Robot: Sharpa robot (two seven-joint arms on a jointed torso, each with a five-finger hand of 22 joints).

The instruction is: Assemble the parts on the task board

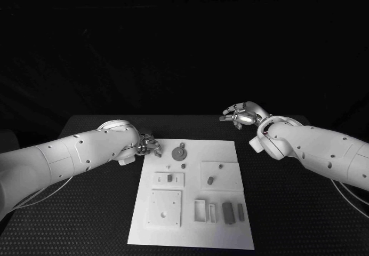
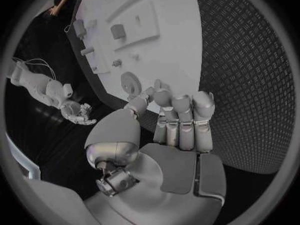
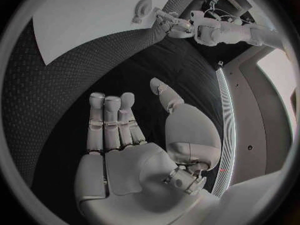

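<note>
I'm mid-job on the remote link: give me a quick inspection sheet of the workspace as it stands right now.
Surface: black textured table, bare around the board.
Job's things: white rectangular task board in the middle; grey round gear-like part at its far end; small dark parts in its near slots.
Clutter: nothing seen.
Hands: left hand at the board's far left corner, near the gear-like part, most likely holding something; right hand raised beyond the board's far right corner, fingers apart, holding nothing.
Cables: thin pale cable under the left arm.
Surroundings: dark backdrop.
</note>
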